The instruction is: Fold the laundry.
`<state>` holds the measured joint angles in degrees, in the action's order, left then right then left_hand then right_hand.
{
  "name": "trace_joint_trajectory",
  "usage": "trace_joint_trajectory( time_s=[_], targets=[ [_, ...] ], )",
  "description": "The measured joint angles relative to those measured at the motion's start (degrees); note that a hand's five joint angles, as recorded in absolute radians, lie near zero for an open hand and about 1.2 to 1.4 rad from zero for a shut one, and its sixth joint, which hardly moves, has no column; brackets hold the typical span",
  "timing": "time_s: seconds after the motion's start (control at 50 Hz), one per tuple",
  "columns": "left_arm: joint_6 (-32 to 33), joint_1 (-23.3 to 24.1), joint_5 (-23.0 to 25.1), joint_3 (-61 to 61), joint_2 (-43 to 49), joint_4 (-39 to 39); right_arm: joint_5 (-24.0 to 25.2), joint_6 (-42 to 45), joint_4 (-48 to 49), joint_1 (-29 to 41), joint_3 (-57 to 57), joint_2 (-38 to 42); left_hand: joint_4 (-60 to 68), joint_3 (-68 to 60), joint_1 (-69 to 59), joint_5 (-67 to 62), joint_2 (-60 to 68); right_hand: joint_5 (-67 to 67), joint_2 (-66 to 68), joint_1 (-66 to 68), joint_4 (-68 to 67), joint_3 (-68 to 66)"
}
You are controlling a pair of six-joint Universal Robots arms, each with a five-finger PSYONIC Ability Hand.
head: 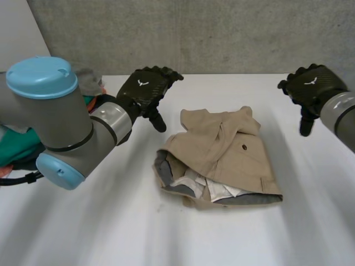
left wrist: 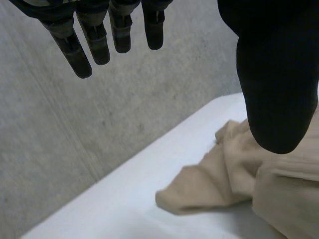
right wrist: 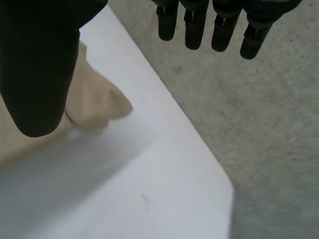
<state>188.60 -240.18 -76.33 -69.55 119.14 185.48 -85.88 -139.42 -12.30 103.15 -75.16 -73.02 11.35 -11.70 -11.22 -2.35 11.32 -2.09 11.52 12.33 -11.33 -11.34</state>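
A folded tan garment (head: 224, 155) with a grey and white lining lies in the middle of the white table (head: 111, 221). My left hand (head: 145, 88) hovers open above the table, just left of the garment's far corner, holding nothing. In the left wrist view its fingers (left wrist: 99, 40) hang straight, the thumb (left wrist: 279, 89) apart from them, with the tan cloth (left wrist: 234, 174) below. My right hand (head: 310, 88) floats open off the garment's far right. Its fingers (right wrist: 214, 30) are straight, and a tan corner (right wrist: 99, 104) lies beside its thumb (right wrist: 40, 74).
A pile of other laundry, green and grey (head: 16, 138), sits at the table's left edge behind my left arm. A grey concrete wall (head: 194, 33) runs behind the table's far edge. The table's far right corner (right wrist: 219, 184) is near my right hand.
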Motion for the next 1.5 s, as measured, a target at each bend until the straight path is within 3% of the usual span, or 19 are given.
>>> trace_joint_trajectory(
  time_s=[0.12, 0.38, 0.42, 0.48, 0.5, 0.52, 0.56, 0.66, 0.84, 0.96, 1.1, 1.16, 1.22, 1.32, 1.5],
  targets=[
    [-2.20, -1.62, 2.12, 2.29, 3.41, -1.74, 0.09, 1.49, -2.86, -1.19, 0.22, -0.65, 0.00, 0.00, 0.00, 0.00, 0.00, 0.00, 0.00, 0.00, 0.00, 0.00],
    [-3.02, 2.52, 6.64, 4.10, 8.95, -4.66, 9.38, -21.35, -3.22, -1.78, -3.66, 10.17, 1.46, -1.63, -1.88, -1.19, 1.76, 0.00, 0.00, 0.00, 0.00, 0.00],
    [-2.26, 3.17, 6.49, 4.44, 9.84, -4.81, 9.69, -22.12, -2.17, -1.31, -4.09, 11.63, 9.27, -8.94, -11.06, -8.59, 9.23, 0.00, 0.00, 0.00, 0.00, 0.00],
    [-0.94, 3.91, 5.42, 5.54, 11.32, -5.10, 9.53, -22.83, 0.28, -0.20, -4.54, 13.98, 30.92, -30.40, -34.86, -29.55, 30.87, 0.00, 0.00, 0.00, 0.00, 0.00],
    [-0.81, 3.96, 5.27, 5.70, 11.45, -5.15, 9.46, -22.87, 0.52, -0.10, -4.54, 14.13, 30.92, -30.40, -34.86, -29.55, 30.87, 0.00, 0.00, 0.00, 0.00, 0.00],
    [-0.13, 4.21, 4.42, 6.55, 12.13, -5.52, 8.99, -23.06, 1.79, 0.29, -4.54, 14.64, 43.13, -42.51, -46.02, -41.63, 43.74, 0.00, 0.00, 0.00, 0.00, 0.00],
    [0.90, 4.42, 2.98, 8.04, 12.83, -6.28, 8.07, -23.36, 3.69, 0.61, -4.37, 14.57, 53.34, -52.78, -53.25, -51.55, 53.42, 0.00, 0.00, 0.00, 0.00, 0.00],
    [3.82, 4.06, -0.93, 13.12, 12.40, -8.07, 6.68, -23.61, 6.59, -0.35, -3.94, 11.06, 57.18, -56.21, -53.78, -53.89, 56.87, 0.00, 0.00, 0.00, 0.00, 0.00],
    [3.11, 4.86, -9.89, 24.11, 6.34, -3.82, 6.46, -23.10, 8.56, -4.27, -2.81, 3.68, 57.18, -56.23, -53.78, -53.89, 56.98, 0.00, 0.00, 0.00, 0.00, 0.00],
    [-1.77, 7.72, -11.11, 23.72, 4.82, 0.11, 6.37, -23.17, 8.50, -5.47, -2.16, 3.20, 57.19, -56.24, -53.78, -54.36, 56.98, 0.00, 0.00, 0.00, 0.00, 0.00],
    [-5.79, 14.08, -3.19, 13.89, 7.02, -1.88, 6.12, -23.14, 8.73, -6.17, -2.03, 4.99, 55.22, -54.12, -52.64, -53.18, 54.67, 0.00, 0.00, 0.00, 0.00, 0.00],
    [-6.20, 16.66, 3.12, 7.91, 7.67, -2.61, 5.75, -22.89, 8.80, -6.09, -1.99, 6.42, 36.25, -36.02, -33.81, -35.23, 35.69, 0.00, 0.00, 0.00, 0.00, 0.00],
    [-6.02, 17.72, 8.00, 3.15, 6.98, -2.67, 5.42, -22.54, 8.78, -5.82, -2.08, 7.64, 24.96, -24.50, -23.59, -23.69, 24.71, 0.00, 0.00, 0.00, 0.00, 0.00],
    [-5.55, 15.16, 10.85, -2.35, 1.37, -0.82, 5.06, -21.57, 8.70, -4.91, -2.89, 8.96, 7.95, -8.20, -7.72, -6.61, 8.40, 0.00, 0.00, 0.00, 0.00, 0.00],
    [-4.70, 4.60, 3.25, -2.90, -4.69, 4.56, 4.97, -22.33, 6.65, -1.47, -7.36, 6.84, 5.06, -4.94, -5.87, -3.41, 5.36, 0.00, 0.00, 0.00, 0.00, 0.00]
  ],
)
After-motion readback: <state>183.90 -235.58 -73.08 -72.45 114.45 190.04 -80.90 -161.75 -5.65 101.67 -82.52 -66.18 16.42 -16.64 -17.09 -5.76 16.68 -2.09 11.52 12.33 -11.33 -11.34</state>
